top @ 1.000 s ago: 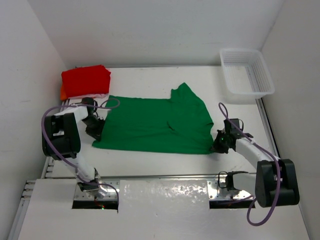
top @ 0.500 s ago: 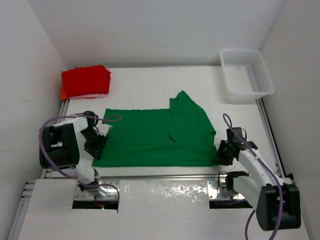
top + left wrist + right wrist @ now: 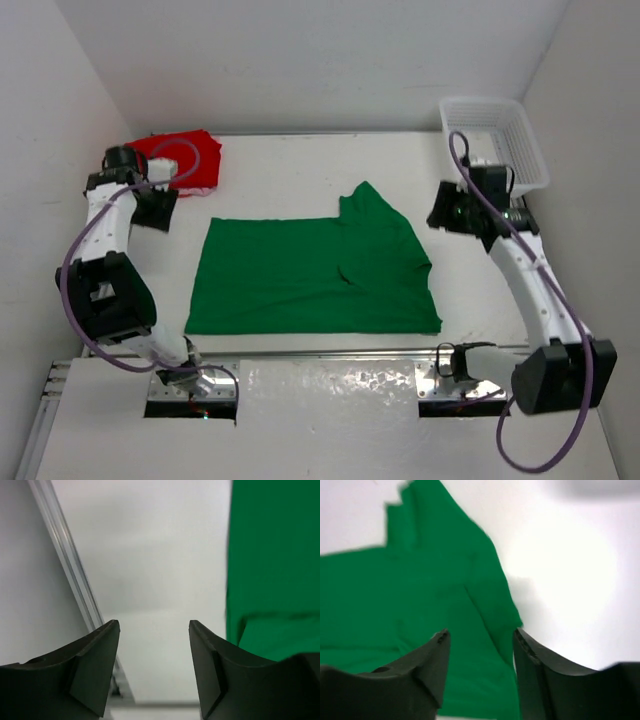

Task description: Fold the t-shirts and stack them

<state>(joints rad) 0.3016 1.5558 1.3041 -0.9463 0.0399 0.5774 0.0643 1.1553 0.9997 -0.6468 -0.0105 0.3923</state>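
A green t-shirt (image 3: 315,270) lies spread flat on the white table, its sleeve pointing to the back. A folded red t-shirt (image 3: 185,155) sits at the back left corner, partly hidden by my left arm. My left gripper (image 3: 155,210) hangs open above the table between the red shirt and the green shirt's left edge. In the left wrist view the left gripper (image 3: 154,625) holds nothing, with the green shirt (image 3: 275,570) off to its right. My right gripper (image 3: 447,215) hovers open beside the green sleeve. The right wrist view shows the right gripper (image 3: 480,632) empty above the green shirt (image 3: 420,590).
A white mesh basket (image 3: 495,140) stands at the back right corner, close behind my right arm. A metal rail (image 3: 70,565) runs along the table's left side. White walls close in the left, back and right.
Both grippers have opened and let go of the green shirt's front corners, then risen and pulled back toward the rear. The shirt now lies flat near the front edge.
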